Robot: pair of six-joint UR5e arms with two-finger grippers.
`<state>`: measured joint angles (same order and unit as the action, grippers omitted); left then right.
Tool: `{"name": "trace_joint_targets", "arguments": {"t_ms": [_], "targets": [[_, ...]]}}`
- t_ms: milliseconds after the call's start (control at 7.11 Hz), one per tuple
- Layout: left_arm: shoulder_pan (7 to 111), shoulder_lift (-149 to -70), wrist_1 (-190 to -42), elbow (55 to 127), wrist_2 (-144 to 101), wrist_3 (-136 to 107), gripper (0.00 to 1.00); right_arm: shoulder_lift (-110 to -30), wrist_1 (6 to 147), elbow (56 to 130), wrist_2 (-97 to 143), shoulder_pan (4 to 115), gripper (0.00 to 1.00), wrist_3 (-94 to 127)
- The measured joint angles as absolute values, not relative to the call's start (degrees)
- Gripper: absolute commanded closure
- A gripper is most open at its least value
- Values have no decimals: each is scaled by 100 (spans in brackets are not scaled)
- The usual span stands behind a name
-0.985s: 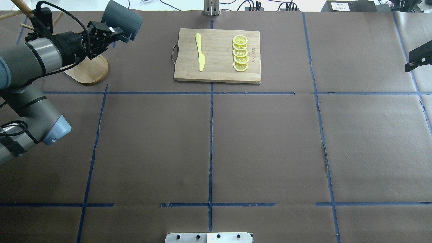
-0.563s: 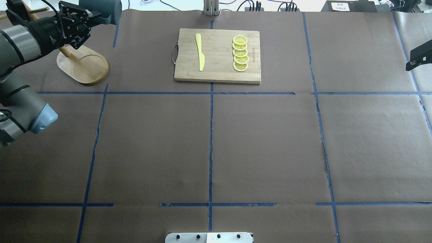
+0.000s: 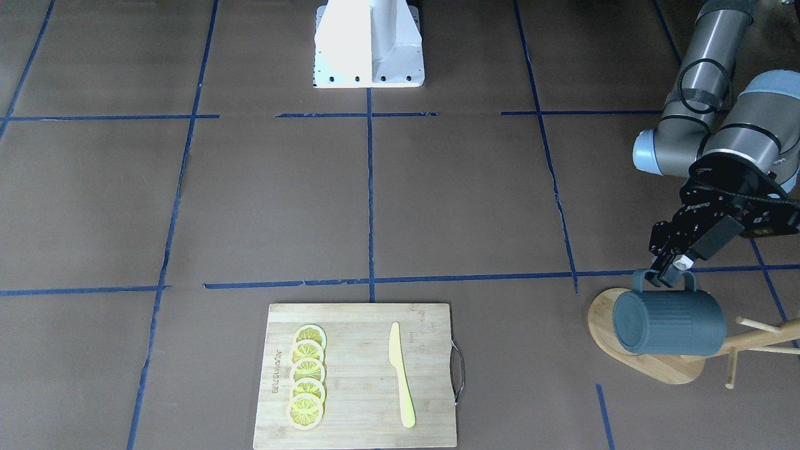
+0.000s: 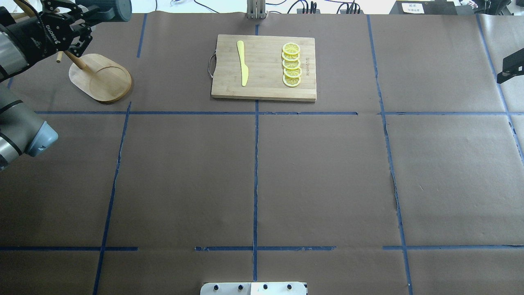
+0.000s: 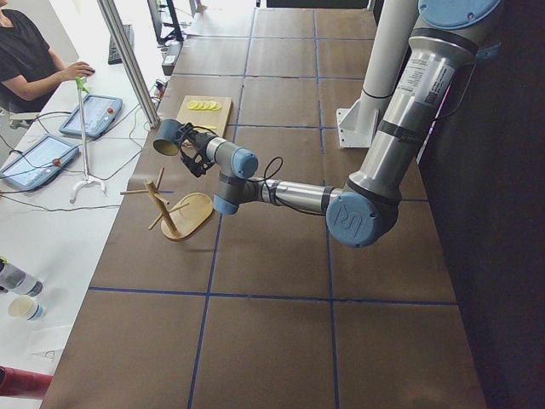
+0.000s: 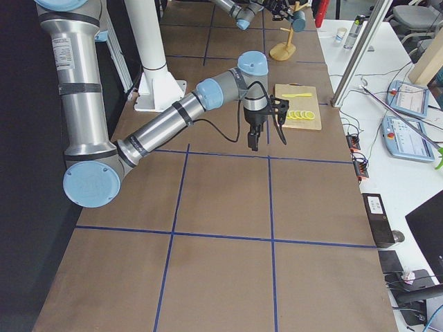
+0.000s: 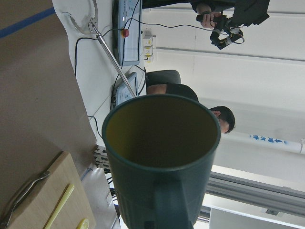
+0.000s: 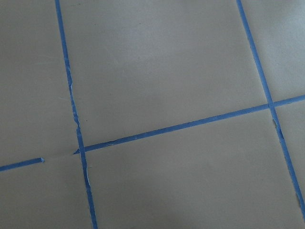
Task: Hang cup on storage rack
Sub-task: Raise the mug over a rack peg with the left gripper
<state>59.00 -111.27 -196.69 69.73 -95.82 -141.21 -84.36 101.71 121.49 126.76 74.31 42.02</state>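
Note:
My left gripper (image 3: 672, 270) is shut on the loop handle of the dark blue-grey ribbed cup (image 3: 669, 324). It holds the cup on its side in the air, over the wooden storage rack's oval base (image 3: 672, 370), with the mouth turned toward the pegs (image 3: 757, 324). In the overhead view the cup (image 4: 109, 8) is at the far left edge, beyond the rack's base (image 4: 102, 78) and its leaning post (image 4: 73, 60). The left wrist view looks into the cup's (image 7: 162, 157) yellowish inside. My right gripper (image 6: 253, 137) hangs over bare table; it is open.
A rectangular cutting board (image 4: 264, 67) with a yellow knife (image 4: 242, 63) and several lemon slices (image 4: 291, 64) lies at the far middle. The table's far edge runs just behind the rack. An operator (image 5: 25, 60) sits beyond that edge.
My left gripper has carried the cup leftward and toward the table's far edge, uncovering the rack's base and post. The right gripper has hardly moved.

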Motion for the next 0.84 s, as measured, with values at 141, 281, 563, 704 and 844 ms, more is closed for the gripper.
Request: {"name": "trace_joint_targets", "arguments": {"t_ms": [141, 281, 563, 704, 844], "targets": [[6012, -11127, -19850, 6784, -9586, -14333, 100, -8440, 10172, 12168, 12678, 7452, 1, 4201], [6084, -11129, -20045, 6576, -9588, -14534, 100, -8444, 10175, 12193, 12677, 7464, 1, 4203], [6137, -11141, -20420, 6280, -9589, -15031, 100, -8446, 10177, 12228, 12682, 7470, 1, 4205], [6143, -11141, -20526, 6242, -9589, -15278, 100, -8446, 10178, 12237, 12685, 7470, 1, 4208], [6153, -11136, -20633, 6206, -9591, -15525, 100, -8446, 10178, 12245, 12688, 7470, 1, 4209]]}}
